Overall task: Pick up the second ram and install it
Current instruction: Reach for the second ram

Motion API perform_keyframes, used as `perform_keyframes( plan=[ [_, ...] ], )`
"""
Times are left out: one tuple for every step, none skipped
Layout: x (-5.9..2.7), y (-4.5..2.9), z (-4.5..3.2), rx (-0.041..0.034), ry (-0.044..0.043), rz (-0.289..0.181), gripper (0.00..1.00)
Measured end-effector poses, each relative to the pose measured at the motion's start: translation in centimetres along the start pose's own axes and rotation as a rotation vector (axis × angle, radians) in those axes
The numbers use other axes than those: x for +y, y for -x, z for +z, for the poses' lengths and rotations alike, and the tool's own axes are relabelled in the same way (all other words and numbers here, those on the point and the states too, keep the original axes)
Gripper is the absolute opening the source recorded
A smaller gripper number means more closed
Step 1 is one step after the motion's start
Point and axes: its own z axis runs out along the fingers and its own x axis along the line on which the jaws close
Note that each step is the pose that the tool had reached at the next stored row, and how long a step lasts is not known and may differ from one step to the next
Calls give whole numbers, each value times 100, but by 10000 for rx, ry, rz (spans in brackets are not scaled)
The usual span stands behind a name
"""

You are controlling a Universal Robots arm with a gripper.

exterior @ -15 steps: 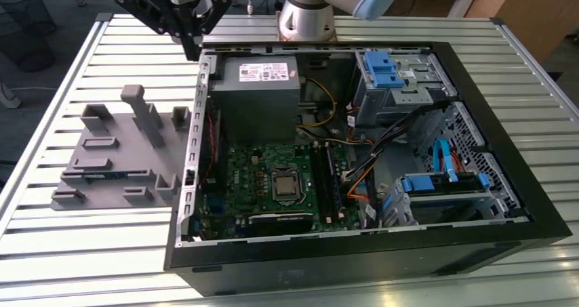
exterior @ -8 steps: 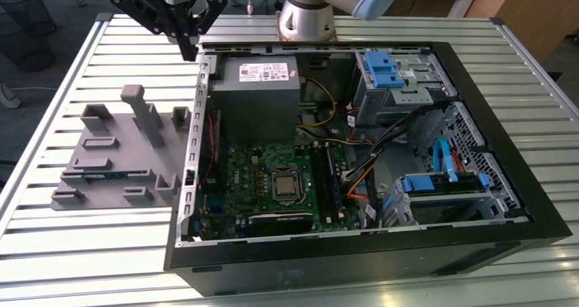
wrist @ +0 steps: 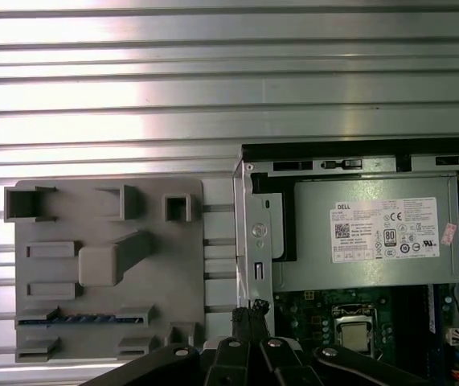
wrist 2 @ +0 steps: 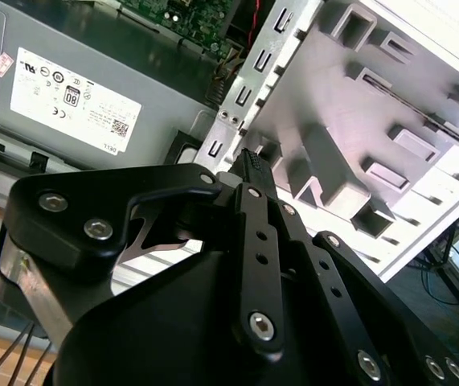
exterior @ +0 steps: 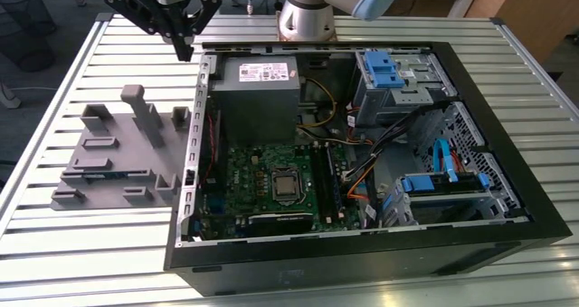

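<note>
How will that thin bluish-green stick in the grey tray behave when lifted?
The thin bluish-green circuit-board stick looks slim, so probably light and stiff. It sits on edge in a slot of the grey plastic tray, so it likely lifts straight out but may bind if tilted. Its exposed edge is narrow, so a grip might slip.
</note>
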Motion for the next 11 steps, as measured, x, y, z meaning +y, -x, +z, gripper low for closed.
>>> perform_keyframes(
  plan=[
    [0,-7,0,0,0,0,11],
    [-1,-14,0,-1,0,-1,11],
    [-1,-21,0,-1,0,0,11],
    [-1,-28,-1,-1,0,0,11],
    [-2,-35,-1,-1,0,0,11],
    [-2,-39,-4,-1,0,0,11],
    [-2,-43,-7,-1,-1,0,11],
    [-2,-48,-9,-2,0,0,11],
    [-2,-53,-11,-3,0,0,11],
    [-2,-57,-12,-4,0,0,11],
    [-3,-63,-13,-7,1,0,11]
  ],
)
